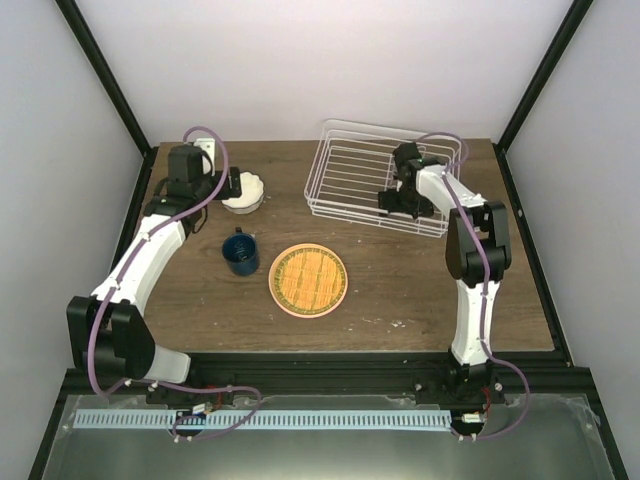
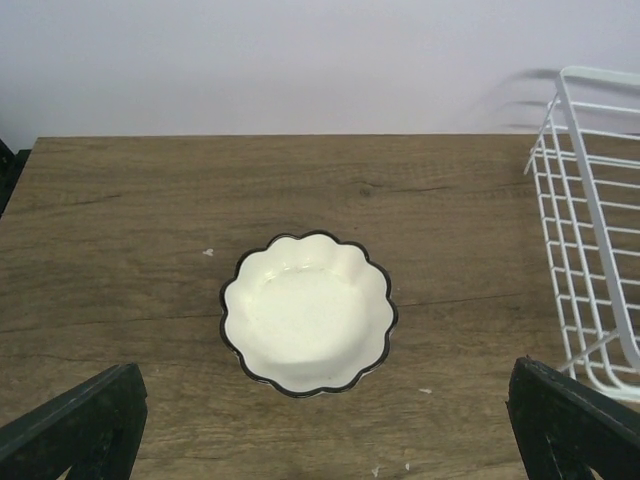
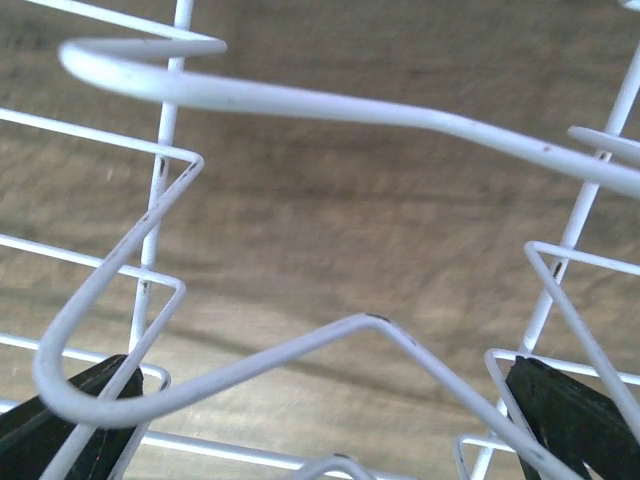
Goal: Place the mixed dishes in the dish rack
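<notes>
A small white scallop-edged bowl (image 2: 308,325) (image 1: 243,190) stands upright on the wooden table at the back left. My left gripper (image 2: 325,440) (image 1: 231,187) hovers just short of it, open and empty, its fingers (image 2: 80,430) wide apart. A dark blue mug (image 1: 241,253) stands nearer the middle. An orange plate (image 1: 308,279) lies flat beside it, with a pink plate's rim (image 1: 281,307) showing underneath. The white wire dish rack (image 1: 360,175) (image 3: 300,102) sits at the back right. My right gripper (image 1: 395,203) (image 3: 320,430) hangs open low over its near side, holding nothing, with wires crossing its view.
The rack's left wall (image 2: 590,250) stands a short way right of the bowl. Black frame posts and white walls close in the back and sides. Small crumbs dot the wood around the bowl.
</notes>
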Motion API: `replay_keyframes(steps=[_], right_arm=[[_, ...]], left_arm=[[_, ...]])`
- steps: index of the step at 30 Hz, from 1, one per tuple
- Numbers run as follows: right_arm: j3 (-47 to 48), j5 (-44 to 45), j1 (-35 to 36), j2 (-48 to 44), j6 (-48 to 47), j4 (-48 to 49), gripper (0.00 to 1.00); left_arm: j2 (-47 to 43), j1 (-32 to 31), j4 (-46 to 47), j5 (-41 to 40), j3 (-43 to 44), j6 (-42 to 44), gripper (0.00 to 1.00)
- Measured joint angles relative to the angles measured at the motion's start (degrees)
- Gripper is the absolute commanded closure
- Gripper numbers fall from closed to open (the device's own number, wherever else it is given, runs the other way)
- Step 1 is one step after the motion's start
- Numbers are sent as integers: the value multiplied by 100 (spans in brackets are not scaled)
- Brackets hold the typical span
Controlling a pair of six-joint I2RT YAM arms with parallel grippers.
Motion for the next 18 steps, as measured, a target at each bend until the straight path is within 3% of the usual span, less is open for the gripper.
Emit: replay_keyframes(steps=[18], right_arm=[[-2155, 15, 573, -1547, -286, 433, 0]], left_arm=[[155, 0, -2, 236, 55, -4, 0]])
